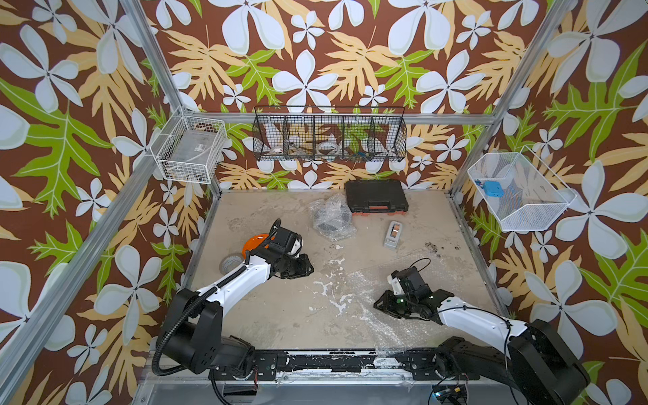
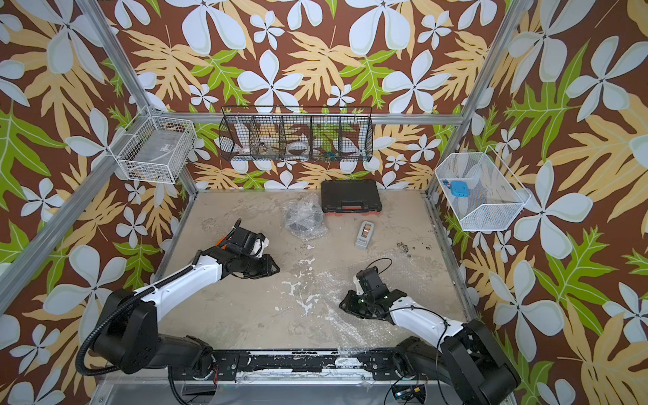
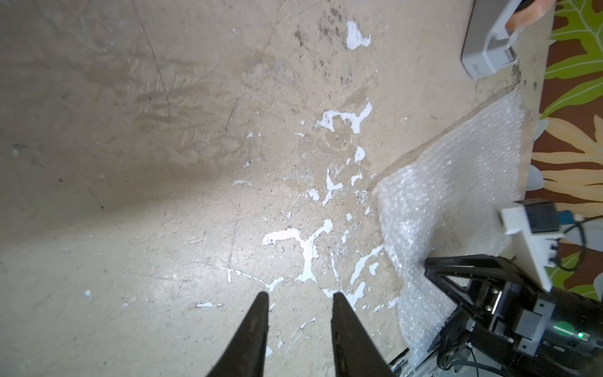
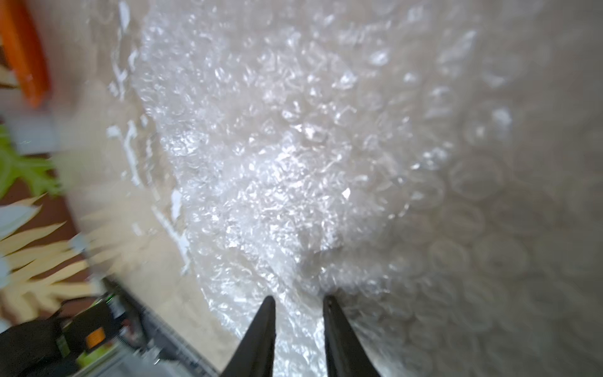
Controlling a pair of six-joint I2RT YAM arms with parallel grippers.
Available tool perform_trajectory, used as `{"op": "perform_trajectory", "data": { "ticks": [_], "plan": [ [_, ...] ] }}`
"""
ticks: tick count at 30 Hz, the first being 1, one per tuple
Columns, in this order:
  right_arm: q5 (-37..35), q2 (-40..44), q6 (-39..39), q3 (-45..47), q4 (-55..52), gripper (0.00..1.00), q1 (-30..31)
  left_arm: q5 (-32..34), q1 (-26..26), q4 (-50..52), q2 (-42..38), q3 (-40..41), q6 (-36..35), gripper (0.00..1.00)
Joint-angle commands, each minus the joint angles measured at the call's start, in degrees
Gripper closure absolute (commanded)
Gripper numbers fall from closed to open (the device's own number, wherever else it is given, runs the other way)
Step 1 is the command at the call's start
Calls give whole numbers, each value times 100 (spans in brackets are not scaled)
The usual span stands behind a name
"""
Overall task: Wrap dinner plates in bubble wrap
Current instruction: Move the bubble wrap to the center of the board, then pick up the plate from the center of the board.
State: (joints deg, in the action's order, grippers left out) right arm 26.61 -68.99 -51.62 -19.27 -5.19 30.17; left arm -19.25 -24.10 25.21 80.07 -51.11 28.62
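Observation:
A flat sheet of bubble wrap [image 1: 371, 284] [image 2: 336, 280] lies on the right half of the table, reaching its front edge. My right gripper [image 1: 380, 303] [image 4: 298, 298] hovers low over the sheet's left part, open, with crinkled wrap [image 4: 293, 163] showing in the gap between its fingers. An orange dinner plate [image 1: 253, 241] [image 4: 23, 49] sits at the left, mostly hidden behind my left arm. A dark plate bundled in bubble wrap [image 1: 331, 218] [image 2: 304, 217] rests at the back centre. My left gripper [image 1: 303, 270] [image 3: 300, 297] is open over bare table, holding nothing.
A black tool case [image 1: 377, 200] stands at the back. A grey tape dispenser [image 1: 392, 234] [image 3: 489, 49] lies right of centre. A tape roll [image 1: 229, 263] sits near the left edge. Wire baskets [image 1: 329, 138] hang on the walls.

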Motion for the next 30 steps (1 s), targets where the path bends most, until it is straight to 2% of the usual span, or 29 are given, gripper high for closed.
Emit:
{"op": "perform_trajectory", "data": {
  "ticks": [1, 6, 9, 13, 17, 20, 22, 25, 27, 30],
  "plan": [
    [277, -468, -666, 162, 558, 70, 317, 341, -7, -4, -167, -139, 5, 62],
    [268, -1539, -1505, -594, 1821, 72, 961, 735, -7, 318, -489, -301, -134, 61],
    [222, -2081, -1909, -1099, 2360, 73, 1099, 795, -7, 438, -625, -319, -177, 60],
    [254, -2770, -2002, -1945, 2583, 73, 1167, 838, -7, 511, -754, -222, -208, 60],
    [283, -2983, -1653, -2821, 2049, 72, 1173, 783, -7, 527, -897, -103, -150, 60],
    [309, -2826, -1183, -3261, 1559, 66, 1190, 913, -13, 665, -1045, -196, -137, 61],
    [565, -3038, -773, -3618, 1645, 60, 1242, 1081, -7, 750, -1203, -354, -104, 61],
    [1115, -3873, -366, -4590, 1681, 53, 1362, 1306, -9, 945, -1389, -767, -102, 60],
    [1069, -4485, -180, -5429, 1415, 50, 1466, 1440, -3, 1108, -1478, -1091, -111, 60],
    [1069, -5357, -319, -6524, 1473, 47, 1508, 1545, -3, 1281, -1605, -1362, -100, 59]
  ]
}}
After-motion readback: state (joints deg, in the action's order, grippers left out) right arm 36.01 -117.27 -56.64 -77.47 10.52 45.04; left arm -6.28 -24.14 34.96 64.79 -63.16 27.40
